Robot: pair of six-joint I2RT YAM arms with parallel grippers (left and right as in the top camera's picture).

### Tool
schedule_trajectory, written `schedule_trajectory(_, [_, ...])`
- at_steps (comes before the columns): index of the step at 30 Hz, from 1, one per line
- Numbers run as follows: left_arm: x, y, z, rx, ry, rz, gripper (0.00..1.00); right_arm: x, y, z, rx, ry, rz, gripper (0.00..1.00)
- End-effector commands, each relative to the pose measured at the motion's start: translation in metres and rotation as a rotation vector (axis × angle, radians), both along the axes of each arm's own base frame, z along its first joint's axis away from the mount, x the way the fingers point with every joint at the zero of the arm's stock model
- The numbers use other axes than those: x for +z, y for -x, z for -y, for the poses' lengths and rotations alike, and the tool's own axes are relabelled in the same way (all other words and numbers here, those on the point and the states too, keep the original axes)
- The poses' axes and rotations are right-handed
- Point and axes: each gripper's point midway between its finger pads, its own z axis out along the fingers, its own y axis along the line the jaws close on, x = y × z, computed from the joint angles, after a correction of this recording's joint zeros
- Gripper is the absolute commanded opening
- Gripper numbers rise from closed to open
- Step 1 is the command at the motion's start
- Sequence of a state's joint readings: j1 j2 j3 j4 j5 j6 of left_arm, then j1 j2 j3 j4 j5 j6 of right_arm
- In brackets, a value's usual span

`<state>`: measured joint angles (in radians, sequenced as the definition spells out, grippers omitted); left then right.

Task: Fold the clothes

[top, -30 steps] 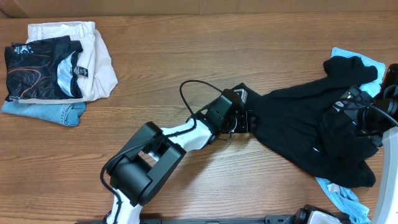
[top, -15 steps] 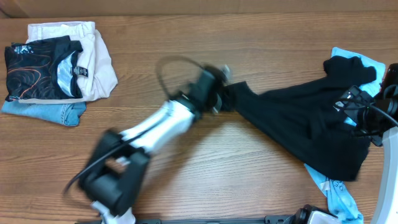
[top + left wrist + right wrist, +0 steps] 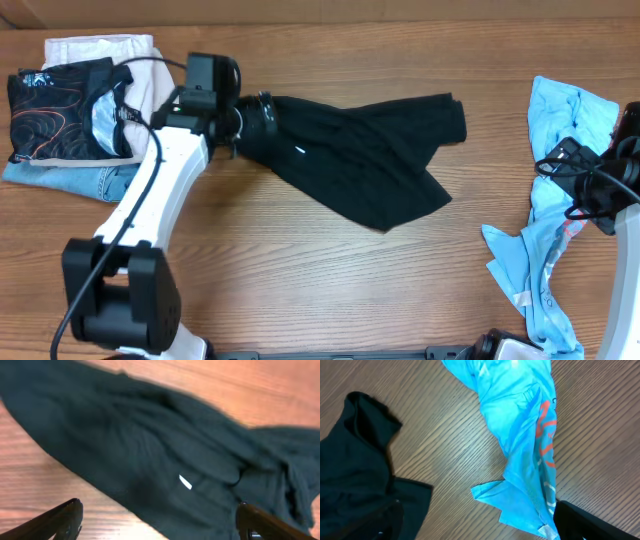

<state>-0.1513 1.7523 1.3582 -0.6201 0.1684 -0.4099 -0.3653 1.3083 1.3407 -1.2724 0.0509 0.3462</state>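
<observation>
Black garment [image 3: 350, 160] has slid left, off the blue shirt [image 3: 565, 110].

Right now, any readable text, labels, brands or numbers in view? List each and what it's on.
Nothing reads clearly.
Neck label on the patterned shirt: too small to read.
White mark on that shirt: too small to read.
White tag on the black garment: blurred, no text legible.
Orange print on the blue shirt: crumpled, unreadable.
</observation>
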Motion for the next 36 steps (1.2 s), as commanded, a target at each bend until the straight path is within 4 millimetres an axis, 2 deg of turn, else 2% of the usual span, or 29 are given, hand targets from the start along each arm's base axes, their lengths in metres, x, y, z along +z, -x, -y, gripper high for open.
schedule_trajectory(1, [0.001, 0.015, 0.027, -0.103, 0.059, -0.036, 1.0, -0.003, -0.002, -0.001, 0.017, -0.011, -0.017, 1.0])
schedule_trajectory(4, [-0.002, 0.039, 0.058, -0.193, 0.134, -0.11, 1.0, -0.012, -0.002, -0.005, 0.055, -0.037, -0.05, 1.0])
schedule_trajectory(6, [-0.007, 0.057, 0.073, -0.232, 0.123, -0.163, 1.0, -0.02, -0.004, -0.009, 0.079, -0.065, -0.074, 1.0])
schedule_trajectory(10, [-0.025, 0.088, 0.11, -0.281, 0.123, -0.254, 1.0, -0.048, -0.004, -0.013, 0.087, -0.124, -0.158, 1.0])
schedule_trajectory(11, [-0.035, 0.099, 0.125, -0.287, 0.126, -0.294, 1.0, -0.062, -0.004, -0.017, 0.098, -0.158, -0.192, 1.0])
schedule_trajectory(13, [-0.049, 0.111, 0.144, -0.294, 0.125, -0.344, 1.0, -0.08, -0.006, -0.029, 0.166, -0.231, -0.217, 0.95])
schedule_trajectory(15, [-0.063, 0.12, 0.162, -0.307, 0.125, -0.375, 1.0, -0.095, -0.007, -0.04, 0.224, -0.299, -0.238, 0.8])
schedule_trajectory(18, [-0.078, 0.127, 0.192, -0.342, 0.148, -0.385, 1.0, -0.113, -0.006, -0.042, 0.225, -0.327, -0.278, 0.62])
schedule_trajectory(22, [-0.1, 0.133, 0.227, -0.412, 0.163, -0.36, 0.99, -0.14, -0.007, -0.042, 0.221, -0.35, -0.323, 0.59])
schedule_trajectory(25, [-0.118, 0.14, 0.237, -0.411, 0.159, -0.387, 0.98, -0.157, -0.005, -0.042, 0.215, -0.375, -0.369, 0.58])
schedule_trajectory(29, [-0.139, 0.149, 0.239, -0.39, 0.166, -0.458, 0.94, -0.182, -0.007, -0.036, 0.175, -0.374, -0.405, 0.55])
schedule_trajectory(32, [-0.145, 0.163, 0.234, -0.39, 0.191, -0.552, 0.89, -0.195, -0.004, -0.013, 0.081, -0.292, -0.442, 0.55])
schedule_trajectory(36, [-0.144, 0.175, 0.213, -0.362, 0.19, -0.662, 0.88, -0.2, -0.002, 0.021, -0.037, -0.204, -0.43, 0.55])
